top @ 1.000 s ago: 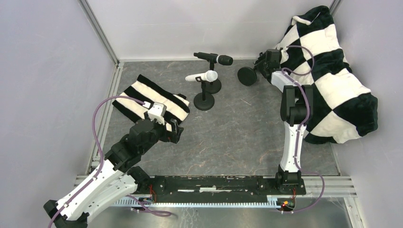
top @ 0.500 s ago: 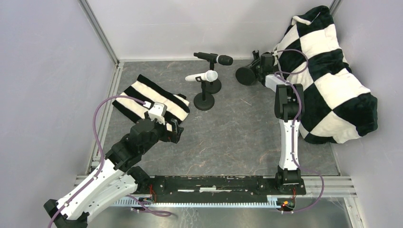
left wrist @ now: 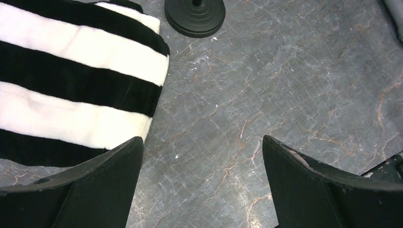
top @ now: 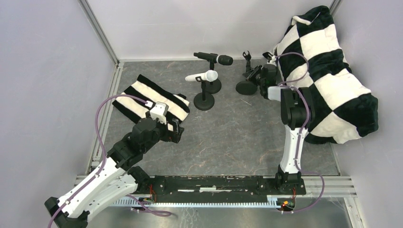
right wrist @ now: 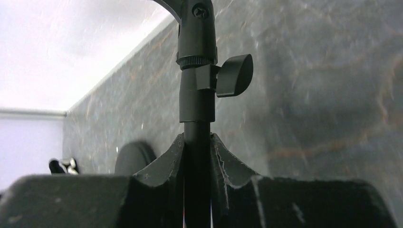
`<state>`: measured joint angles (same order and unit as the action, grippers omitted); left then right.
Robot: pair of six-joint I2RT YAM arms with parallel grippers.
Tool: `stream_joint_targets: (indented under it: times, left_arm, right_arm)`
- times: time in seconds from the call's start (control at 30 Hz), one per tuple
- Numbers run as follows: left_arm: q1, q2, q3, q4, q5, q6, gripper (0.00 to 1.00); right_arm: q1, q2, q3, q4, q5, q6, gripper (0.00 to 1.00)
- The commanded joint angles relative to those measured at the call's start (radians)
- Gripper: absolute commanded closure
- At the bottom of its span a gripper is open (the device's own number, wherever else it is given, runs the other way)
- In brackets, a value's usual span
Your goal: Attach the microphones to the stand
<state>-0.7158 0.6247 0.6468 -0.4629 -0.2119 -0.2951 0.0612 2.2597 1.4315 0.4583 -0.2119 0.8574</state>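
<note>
— What's at the left of the frame?
— A folded cloth (top: 138,92) in black and white stripes, lying flat on the dark grey, marbled tabletop (top: 228,137).
— And upper right?
— A plush blanket (top: 332,71) in big black and white checks, heaped against the right wall, its lower edge on the tabletop.
— Behind?
— Plain pale walls (top: 190,23), with a metal post (top: 99,31) slanting up at upper left.

We record top of stand (right wrist: 196,95) cropped by upper edge in rt wrist view, lower pole hidden btwn fingers (right wrist: 157,168); second stand base (left wrist: 195,16) cropped, left wrist view.
</note>
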Motion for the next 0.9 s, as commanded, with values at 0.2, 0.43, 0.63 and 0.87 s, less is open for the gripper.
stream_joint_targets:
  times: [0.2, 0.43, 0.63, 0.87]
  left_arm:
    - [-0.002, -0.109, -0.018, 0.055, 0.007, 0.051, 0.0]
    - [-0.002, -0.234, -0.05, 0.192, 0.123, 0.0, 0.0]
    - [-0.002, -0.226, -0.03, 0.367, 0.249, -0.063, 0.0]
    - [-0.002, -0.099, -0.006, 0.598, 0.412, -0.104, 0.01]
  right_arm:
    - [0.063, -0.588, -0.512, 0.308, 0.093, -0.263, 1.0]
    - [0.188, -0.975, -0.909, 0.463, 0.238, -0.424, 1.0]
    - [0.351, -1.267, -1.08, 0.454, 0.29, -0.448, 1.0]
    - [0.595, -1.426, -1.137, 0.556, 0.292, -0.38, 1.0]
